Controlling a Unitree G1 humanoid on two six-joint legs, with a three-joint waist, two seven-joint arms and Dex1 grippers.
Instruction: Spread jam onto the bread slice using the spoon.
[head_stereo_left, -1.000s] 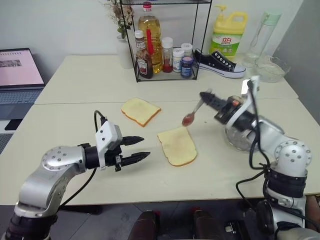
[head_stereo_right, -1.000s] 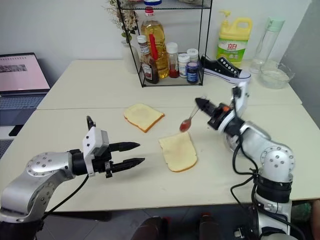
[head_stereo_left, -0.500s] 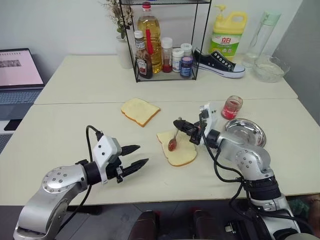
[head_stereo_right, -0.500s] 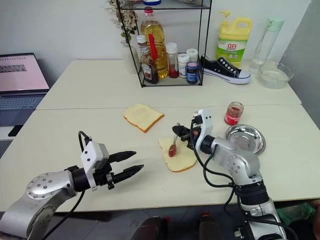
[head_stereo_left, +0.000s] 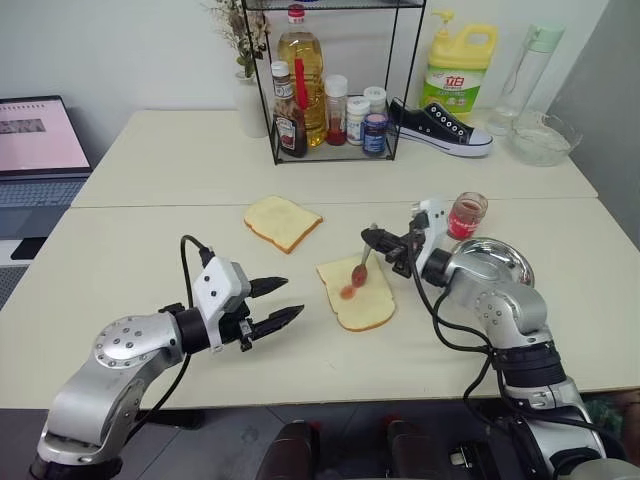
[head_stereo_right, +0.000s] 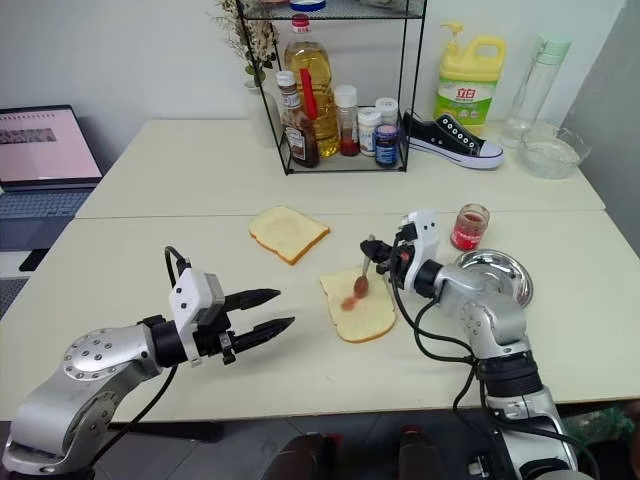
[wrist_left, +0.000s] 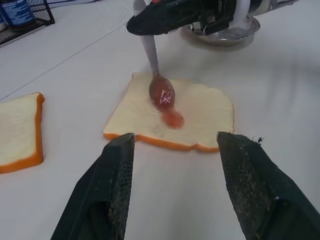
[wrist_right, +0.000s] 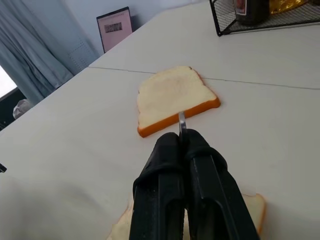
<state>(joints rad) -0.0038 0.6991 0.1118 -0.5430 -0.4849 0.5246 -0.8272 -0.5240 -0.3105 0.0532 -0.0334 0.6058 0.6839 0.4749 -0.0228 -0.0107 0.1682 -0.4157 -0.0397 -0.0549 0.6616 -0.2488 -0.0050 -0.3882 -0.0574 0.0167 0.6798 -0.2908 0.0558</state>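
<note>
Setting: 2 pale cream tables (head_stereo_left: 150, 250) pushed together against a white wall; a laptop (head_stereo_left: 35, 145) with a lit screen sits at the robot's far left.

Back row: black wire rack (head_stereo_left: 335, 80) holding an oil bottle, sauce bottles and spice jars, labels too small to read; yellow detergent jug (head_stereo_left: 457, 70) with a green label and red characters that cannot be made out; 1 black-and-white sneaker (head_stereo_left: 440, 128); a clear bowl (head_stereo_left: 543, 137).

Item 1, bread slice (head_stereo_left: 355, 292): pale yellow, tan-orange crust, lying flat near the middle of the near table. The left wrist view adds what the head views barely resolve: a small glossy red smear (wrist_left: 173, 119) on the crumb just beside the spoon bowl.

Item 2, spoon (wrist_left: 159, 85): slim silver, bowl coated red, tilted down with its bowl on the slice.

Item 3, jam (head_stereo_left: 465, 214): red, in a small clear glass jar beside a round steel dish (head_stereo_left: 490, 262).

Item 4, second slice (head_stereo_left: 281, 221): squarer, apart from item 1; the right wrist view shows it beyond the spoon handle.

Right gripper (head_stereo_left: 372, 240): fingers pressed together on the spoon handle. Left gripper (head_stereo_left: 280, 303): fingers apart, holding nothing, above the table near the slice.
</note>
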